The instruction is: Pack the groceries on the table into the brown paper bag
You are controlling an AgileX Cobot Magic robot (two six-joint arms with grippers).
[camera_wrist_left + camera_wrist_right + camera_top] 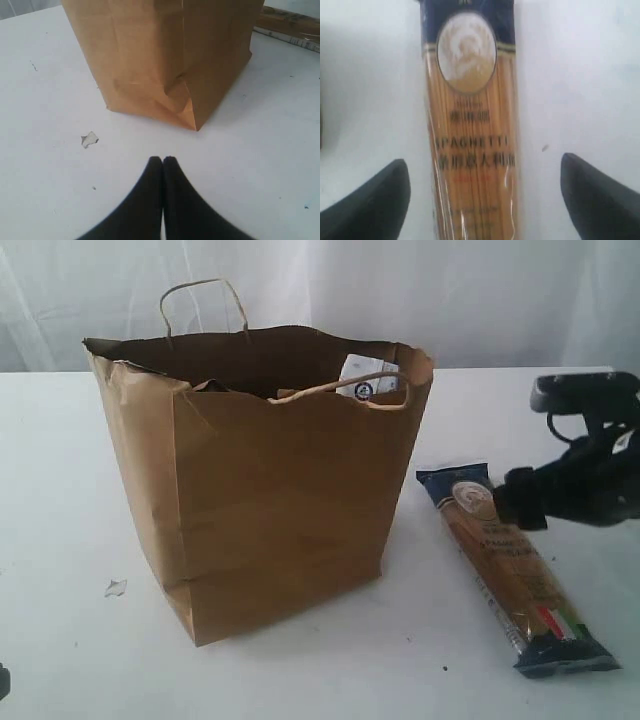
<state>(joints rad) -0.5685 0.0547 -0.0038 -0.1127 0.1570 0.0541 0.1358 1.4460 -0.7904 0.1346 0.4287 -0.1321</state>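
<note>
The brown paper bag [265, 480] stands upright on the white table [60, 470], with a white-blue carton [368, 378] showing inside its rim. The other groceries are hidden. The spaghetti pack [515, 565] with dark ends lies flat to the right of the bag. My right gripper [485, 172] hangs open above the pack [470, 125], one finger on each side and apart from it. My left gripper [163, 160] is shut and empty, well above the table and short of the bag.
A small torn scrap [115, 587] lies on the table left of the bag, also seen as a scrap [89, 139] in the left wrist view. The spaghetti pack's edge [290, 25] shows beyond the bag.
</note>
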